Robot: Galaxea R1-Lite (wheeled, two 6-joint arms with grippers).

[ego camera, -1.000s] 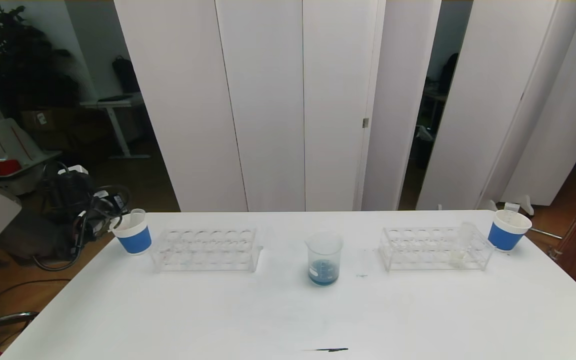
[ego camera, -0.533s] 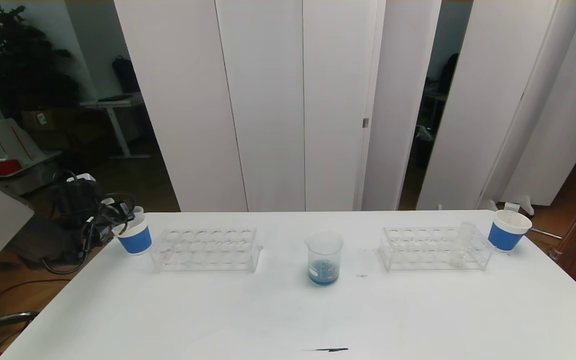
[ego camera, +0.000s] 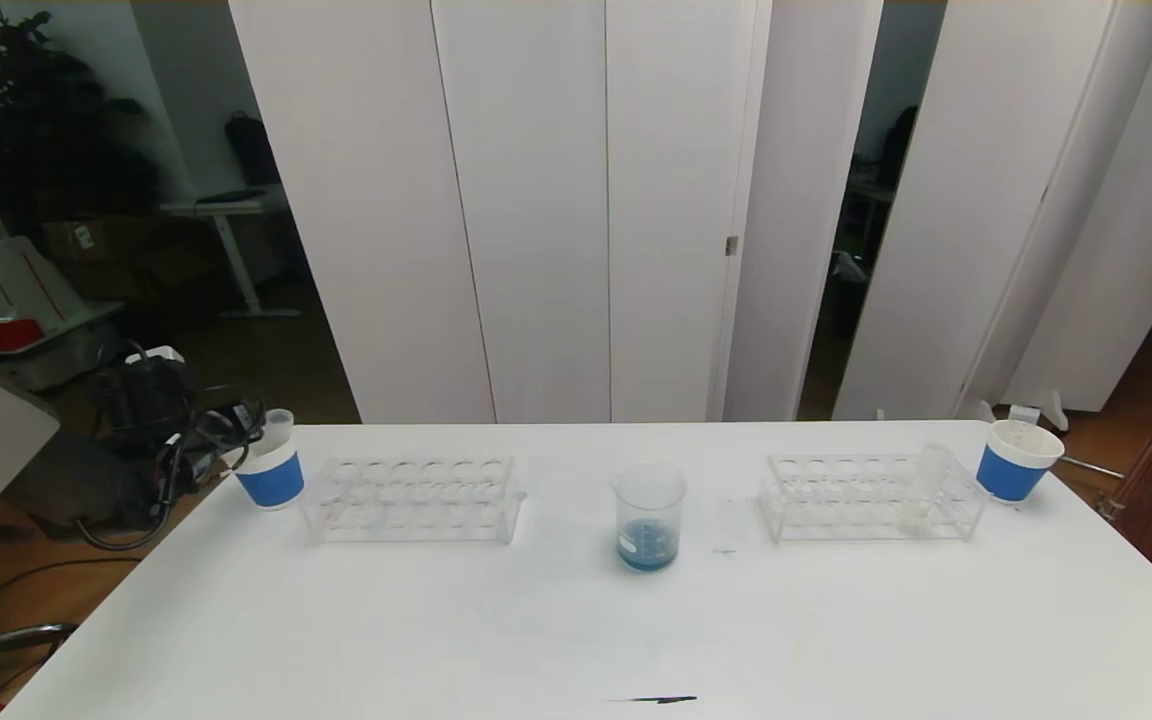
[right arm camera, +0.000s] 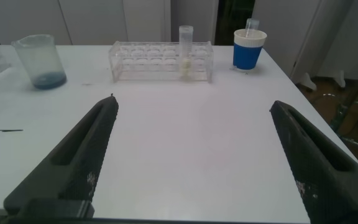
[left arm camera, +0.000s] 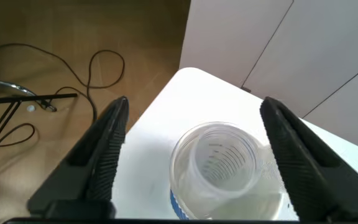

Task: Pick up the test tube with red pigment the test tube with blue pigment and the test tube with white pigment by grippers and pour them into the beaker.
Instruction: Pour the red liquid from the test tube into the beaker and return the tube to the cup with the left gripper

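The beaker stands mid-table with blue liquid at its bottom, and shows far off as the beaker in the right wrist view. My left gripper is open above the left blue-and-white cup. A clear, empty-looking tube stands loose in that cup between the spread fingers, touching neither. The test tube with white pigment stands in the right rack; it also shows as the white tube. My right gripper is open over bare table, holding nothing. No tube with red or blue pigment is in view.
An empty clear rack sits left of the beaker. A second blue-and-white cup with a tube in it stands at the far right corner. The table edge and cables lie just left of the left cup. White panels stand behind the table.
My left gripper has gone from shut to open, letting go of the clear tube, which now stands free in the left cup. The right gripper has not moved.
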